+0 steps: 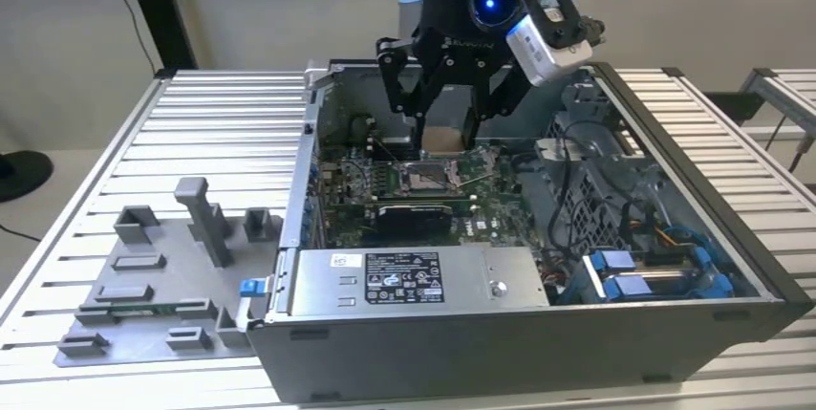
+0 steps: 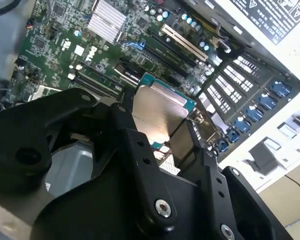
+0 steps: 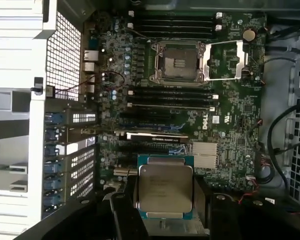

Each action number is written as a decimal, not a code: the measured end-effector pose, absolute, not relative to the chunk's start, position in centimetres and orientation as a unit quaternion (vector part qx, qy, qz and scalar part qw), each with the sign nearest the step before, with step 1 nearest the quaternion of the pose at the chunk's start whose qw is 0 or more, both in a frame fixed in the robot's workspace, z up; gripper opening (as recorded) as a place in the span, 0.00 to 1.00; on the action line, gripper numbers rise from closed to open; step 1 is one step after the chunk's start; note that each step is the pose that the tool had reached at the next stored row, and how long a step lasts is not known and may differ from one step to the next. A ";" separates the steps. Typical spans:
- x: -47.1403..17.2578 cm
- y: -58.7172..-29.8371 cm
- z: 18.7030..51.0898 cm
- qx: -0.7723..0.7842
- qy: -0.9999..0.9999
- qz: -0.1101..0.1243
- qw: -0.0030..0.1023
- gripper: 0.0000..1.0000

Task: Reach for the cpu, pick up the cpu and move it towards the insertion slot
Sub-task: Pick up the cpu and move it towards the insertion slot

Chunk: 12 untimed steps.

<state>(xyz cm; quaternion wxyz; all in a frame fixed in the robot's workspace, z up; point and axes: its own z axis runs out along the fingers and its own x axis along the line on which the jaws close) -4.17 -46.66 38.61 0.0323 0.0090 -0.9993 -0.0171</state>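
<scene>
One chip, the cpu, is held between the gripper's fingers, which are closed on its opposite edges so that its silvery top is left uncovered and its flat face is kept level, a grip judged to suit a straight lowering. It is carried in the air inside the open computer case, above the green motherboard and apart from it. The insertion slot is seen with its metal frame swung open and its grey centre exposed, so that a chip can be received. The arm is posed pointing downward into the case, and in the exterior view the gripper hangs just above the slot. A grey fixture tray lies on the bench beside the case
</scene>
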 end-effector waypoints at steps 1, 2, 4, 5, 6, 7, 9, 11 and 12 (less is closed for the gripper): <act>-4.0 -46.6 38.6 0.009 -0.999 -0.016 0.032 0.00; -3.9 -46.5 38.6 0.009 -0.999 -0.016 0.032 0.00; -3.6 -46.3 38.6 0.009 -0.999 -0.014 0.032 0.00; -3.5 -46.1 38.6 0.009 -0.999 -0.013 0.032 0.00; -3.4 -45.8 38.6 0.009 -0.999 -0.012 0.032 0.00; -3.2 -45.5 38.6 0.009 -0.999 -0.011 0.032 0.00; -3.0 -44.9 38.6 0.009 -0.999 -0.009 0.032 0.00; -2.9 -44.2 38.5 0.009 -0.999 -0.006 0.032 0.00; -2.9 -43.9 38.5 0.009 -0.999 -0.005 0.032 0.00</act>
